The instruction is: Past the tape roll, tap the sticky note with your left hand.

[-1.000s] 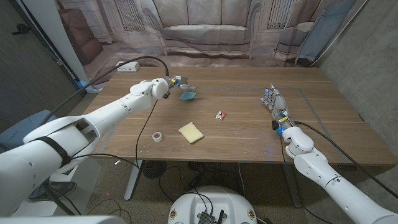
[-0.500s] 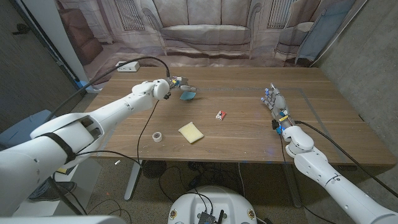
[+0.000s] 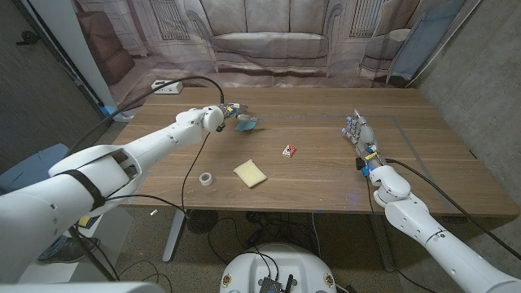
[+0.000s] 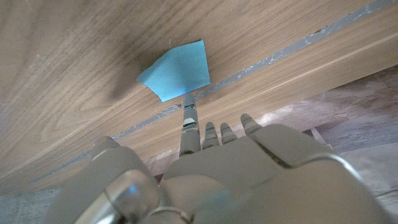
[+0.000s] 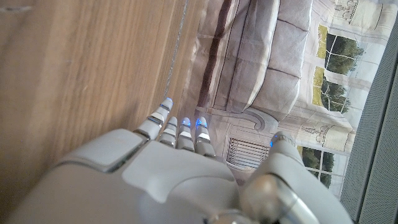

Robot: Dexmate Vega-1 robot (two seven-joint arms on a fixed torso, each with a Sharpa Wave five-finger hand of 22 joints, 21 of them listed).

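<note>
Reaching slightly farther, left hand (image 3: 231, 111) points 1 extended finger (image 4: 188, 112) at the blue sticky note (image 4: 175, 70) just beyond its tip, holding nothing. Paper-thin, light; tap its centre gently.

Staged lab: printed sofa backdrop (image 3: 269, 41) behind wooden table (image 3: 326, 175).

Illumination is even and moderately bright across the wooden table (image 3: 326, 175), with no glare. The head view is sharp at centre; straight edges bow toward the corners. In the left wrist view, the left hand (image 4: 205, 174) is soft and out of focus, while the blue sticky note (image 4: 175, 70) is sharp, with a diffuse shadow beside it. The right hand (image 5: 168, 174) is likewise blurred.
</note>
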